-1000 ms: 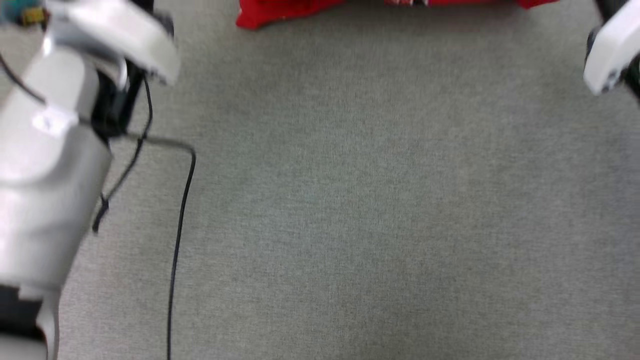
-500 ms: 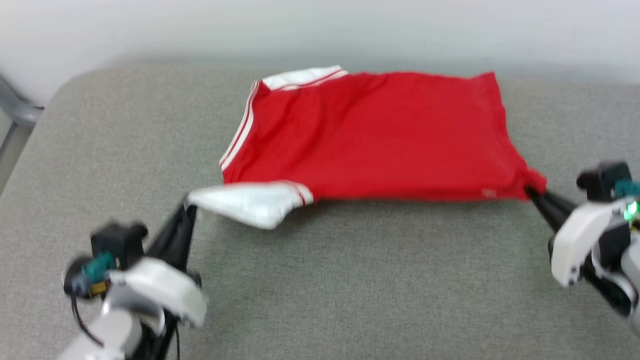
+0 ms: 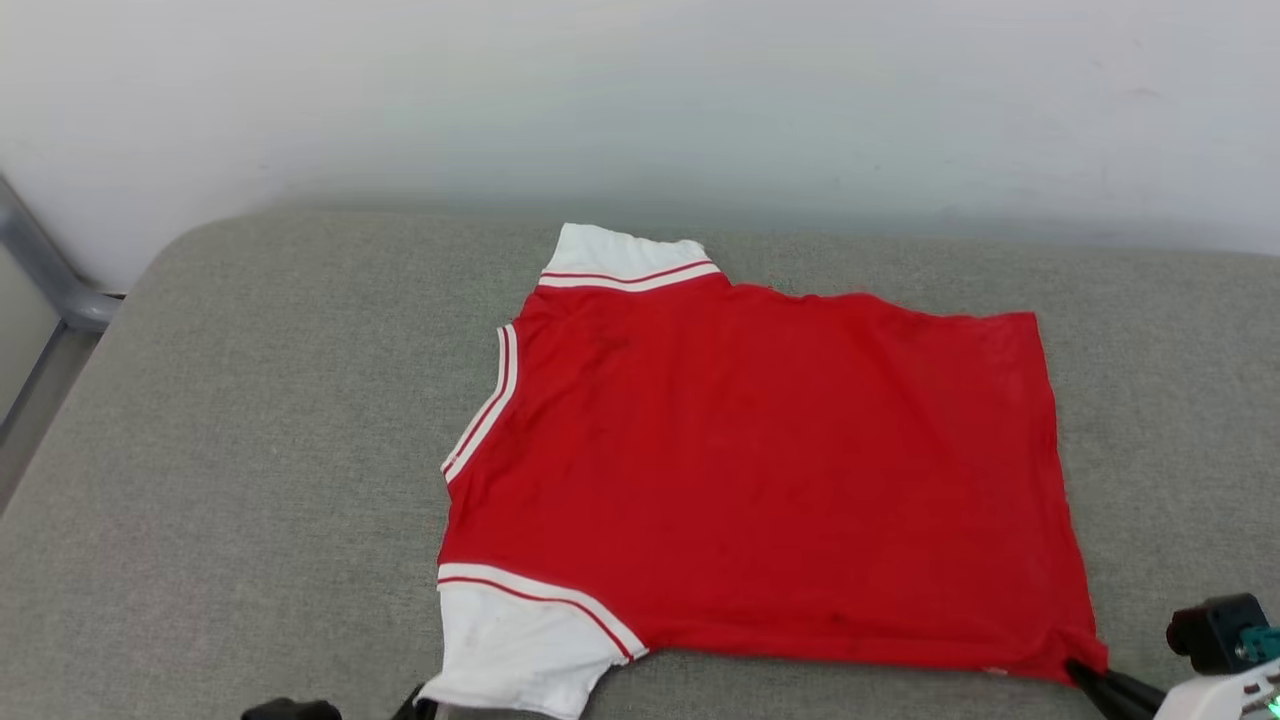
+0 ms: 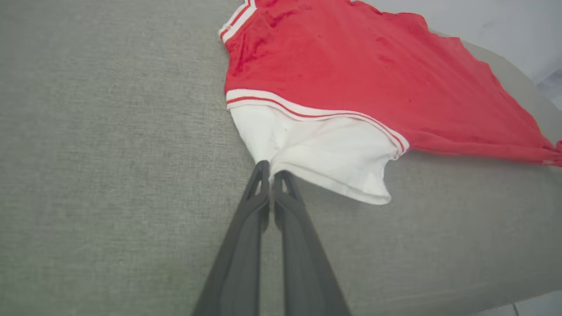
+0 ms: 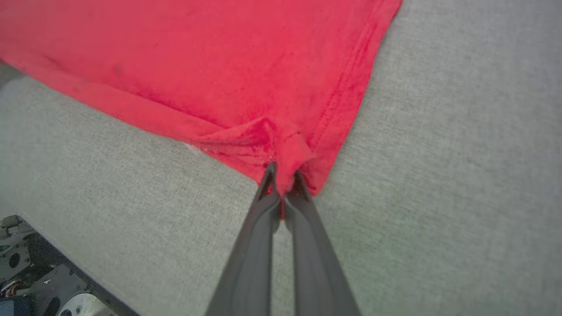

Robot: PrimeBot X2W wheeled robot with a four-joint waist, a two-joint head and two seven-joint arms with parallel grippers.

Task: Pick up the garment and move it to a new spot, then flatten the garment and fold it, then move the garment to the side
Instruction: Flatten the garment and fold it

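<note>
Garment (image 3: 760, 470), soft red knit on coarse grey cushion (image 3: 250, 450): left pincer (image 4: 271, 173) clamps sleeve (image 4: 325, 158), right pincer (image 5: 284, 175) hem (image 5: 307, 151).

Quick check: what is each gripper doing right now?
Left gripper: closed, pinching the garment at its white sleeve.
Right gripper: closed, pinching the garment's red hem corner.

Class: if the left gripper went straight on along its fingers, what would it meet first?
The left gripper would meet the white short sleeve of the red jersey T-shirt, pinched in its fingers.
</note>
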